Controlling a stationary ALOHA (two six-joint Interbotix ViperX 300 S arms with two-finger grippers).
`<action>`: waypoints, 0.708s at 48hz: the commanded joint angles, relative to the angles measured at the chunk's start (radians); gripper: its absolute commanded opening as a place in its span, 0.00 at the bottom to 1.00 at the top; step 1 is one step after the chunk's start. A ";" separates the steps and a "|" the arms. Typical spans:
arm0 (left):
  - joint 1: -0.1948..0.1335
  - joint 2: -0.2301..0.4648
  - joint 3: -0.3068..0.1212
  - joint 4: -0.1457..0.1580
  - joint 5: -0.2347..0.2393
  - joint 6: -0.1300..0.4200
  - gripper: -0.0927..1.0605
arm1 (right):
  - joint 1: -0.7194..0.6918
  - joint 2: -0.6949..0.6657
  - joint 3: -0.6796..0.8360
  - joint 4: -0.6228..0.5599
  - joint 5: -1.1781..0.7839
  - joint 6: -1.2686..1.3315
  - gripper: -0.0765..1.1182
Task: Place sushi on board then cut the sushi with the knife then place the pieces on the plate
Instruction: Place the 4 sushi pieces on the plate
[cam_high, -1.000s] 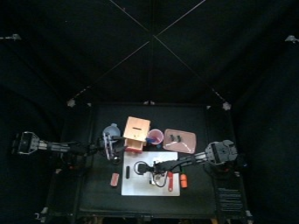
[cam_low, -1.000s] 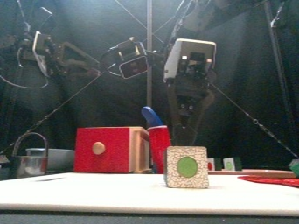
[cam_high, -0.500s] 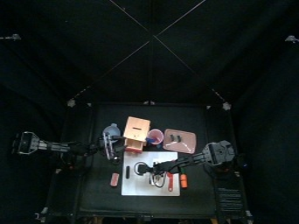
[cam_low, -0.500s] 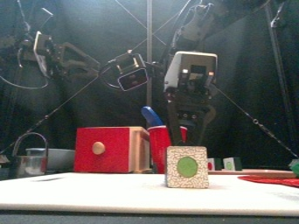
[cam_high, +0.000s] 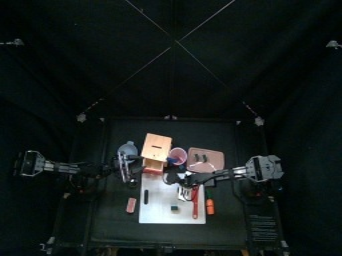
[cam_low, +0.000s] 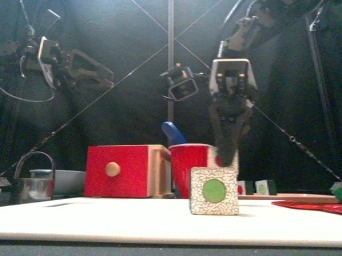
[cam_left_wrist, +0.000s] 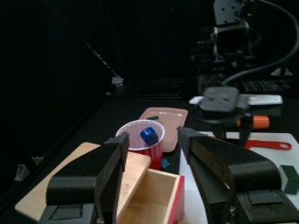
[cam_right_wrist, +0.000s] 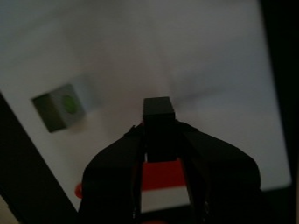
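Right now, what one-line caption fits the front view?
Right gripper hangs near a sushi piece on the white board; red cup and wooden box behind.

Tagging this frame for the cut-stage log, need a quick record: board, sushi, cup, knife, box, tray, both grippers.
board: white, nearest the front
sushi: one piece upright on the board, green end facing front
cup: red, behind the board
knife: red, lying on the board
box: wooden, red front, left of the cup
tray: pink, right of the box
left gripper: open, held above the box
right gripper: jaws half open, hangs behind the sushi near the cup; anything held unclear
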 joint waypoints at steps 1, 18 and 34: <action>0.003 0.000 -0.005 0.000 -0.005 0.002 0.82 | -0.072 -0.170 0.120 -0.026 0.015 0.086 0.57; 0.003 0.000 -0.002 0.002 -0.005 0.002 0.82 | -0.302 -0.472 0.423 -0.163 0.086 0.508 0.58; 0.002 -0.002 0.002 0.011 -0.005 0.002 0.82 | -0.466 -0.380 0.440 -0.350 -0.035 0.658 0.59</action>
